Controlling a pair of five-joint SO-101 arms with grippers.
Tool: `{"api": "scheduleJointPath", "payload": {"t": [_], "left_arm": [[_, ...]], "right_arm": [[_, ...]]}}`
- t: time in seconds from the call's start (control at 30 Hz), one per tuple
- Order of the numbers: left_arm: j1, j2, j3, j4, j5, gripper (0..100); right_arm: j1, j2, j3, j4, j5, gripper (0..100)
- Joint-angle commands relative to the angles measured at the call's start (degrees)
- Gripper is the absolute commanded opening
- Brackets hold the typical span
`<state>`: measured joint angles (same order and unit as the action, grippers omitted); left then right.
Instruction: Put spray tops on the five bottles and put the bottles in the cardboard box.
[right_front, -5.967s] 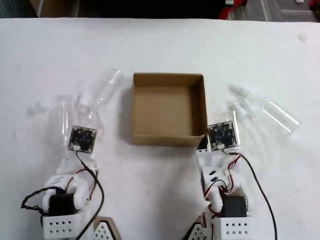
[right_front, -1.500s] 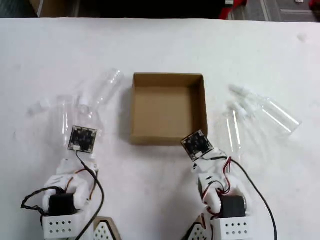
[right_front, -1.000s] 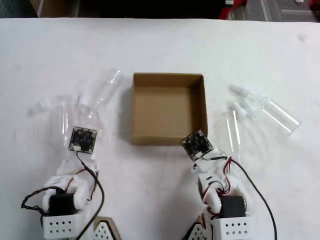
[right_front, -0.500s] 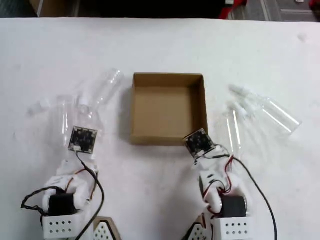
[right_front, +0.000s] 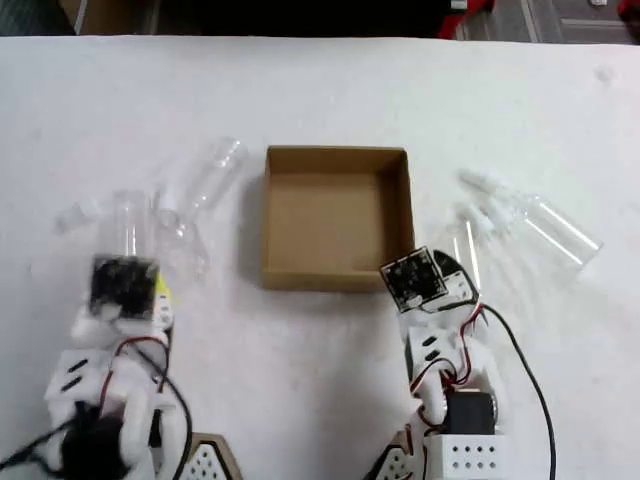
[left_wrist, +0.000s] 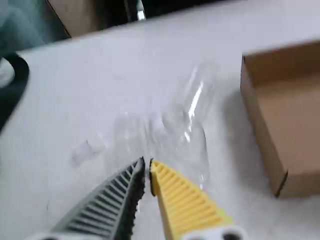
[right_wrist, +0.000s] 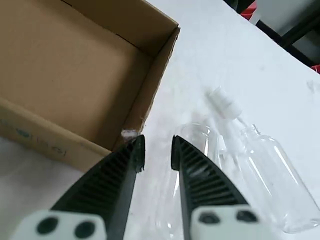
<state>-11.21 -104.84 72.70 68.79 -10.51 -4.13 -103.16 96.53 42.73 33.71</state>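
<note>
**Both arms shift at the table**

The left arm (right_front: 118, 300) held its place until half a second ago; it has since drawn back and swung off to its own left; a clear bottle (right_front: 130, 222) that its wrist had covered now lies bare just ahead of the left gripper (left_wrist: 146, 166); the right arm (right_front: 428, 300), which had swung left toward the near corner of the cardboard box (right_front: 335, 215), has been easing back rightward; the right gripper (right_wrist: 157, 145) now points between the box wall on its left and a second bottle (right_wrist: 197, 142) on its right.
</note>
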Motion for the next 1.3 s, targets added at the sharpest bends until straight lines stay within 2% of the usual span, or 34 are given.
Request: {"api": "scheduleJointPath", "payload": {"t": [0.0, 0.1, 0.37, 0.47, 0.6, 0.7, 0.8, 0.9, 1.1, 1.27], "left_arm": [[0.40, 0.48, -5.10, -2.55, 0.18, 2], [0.31, 0.48, -3.52, -4.04, 0.09, 2], [0.84, 0.48, 4.31, -21.80, 0.62, 2], [5.58, 0.57, 2.02, -24.35, -0.09, 2], [19.47, 0.66, -3.69, -19.52, -9.76, 2], [26.77, 2.33, -6.95, -16.00, -12.04, 2], [27.38, 10.68, -11.87, -15.21, -11.78, 2], [27.56, 24.75, -20.66, -14.42, -11.16, 2], [27.38, 49.27, -40.70, -4.57, -7.38, 2], [27.30, 60.35, -42.11, -1.85, -7.47, 2]], "right_arm": [[1.36, 0.04, 0.35, 2.07, -0.53, 7.4], [1.36, 0.04, 0.35, 2.68, -0.53, 7.4], [1.54, 0.04, 0.35, 2.77, -0.53, 7.4], [1.54, 0.13, 0.35, 2.77, -0.53, 7.4], [1.54, 0.13, 0.35, 3.30, -0.53, 7.4], [1.19, 0.13, 0.35, 4.18, -0.18, 7.4], [1.19, 0.13, 0.35, 4.18, -0.18, 7.4], [1.19, 0.13, 0.35, 4.18, -0.26, 7.4], [1.19, 0.13, 0.35, 4.18, -0.18, 7.4], [1.27, 0.13, 0.35, 4.18, -0.18, 7.4]]}}
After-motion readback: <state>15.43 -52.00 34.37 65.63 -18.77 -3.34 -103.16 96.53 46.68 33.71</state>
